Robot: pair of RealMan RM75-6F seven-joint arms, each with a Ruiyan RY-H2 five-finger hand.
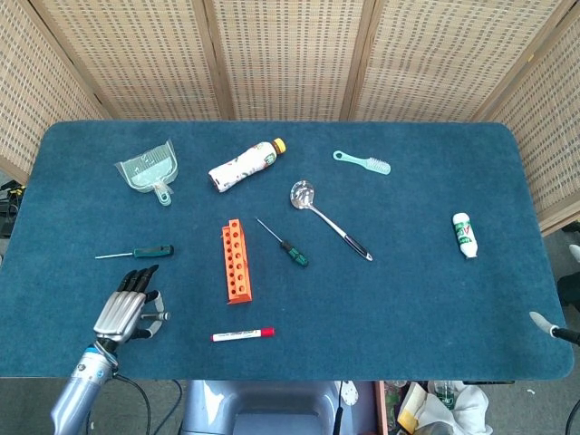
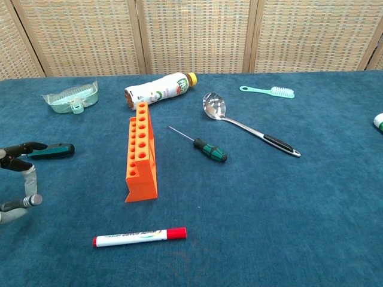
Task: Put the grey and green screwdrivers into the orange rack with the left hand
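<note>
Left robot hand (image 1: 127, 310) sat at lower left of the head view, fingers apart and holding a grey screwdriver, fingertips just short of the nearer screwdriver (image 1: 136, 253). In the chest view the same robot hand (image 2: 17, 173) showed at the left edge, its dark fingertips close beside the handle. Right robot hand: only a sliver at the lower right edge of the head view, so I could not tell its state.

Task things on the blue worktop (image 1: 426, 299):
- Nearer screwdriver lay flat at left centre, thin shaft pointing to frame left, dark green handle toward the orange rack (image 1: 236, 263).
- Second screwdriver (image 1: 284, 243) lay just right of the rack, diagonal, tip toward upper left, green-and-black handle toward lower right. (Neither was the grey one in the hand; both handles read green.)
- Rack stood between the two, holes facing up, none filled.

Handling, as judged: both tools looked light, rigid and thin, lying low on the napped cloth, so likely to roll or skid under a fingertip. Best hold was the thick handle, pinched across its width, shaft left free to lead into a hole. The rack looked light enough to shift if bumped.
</note>
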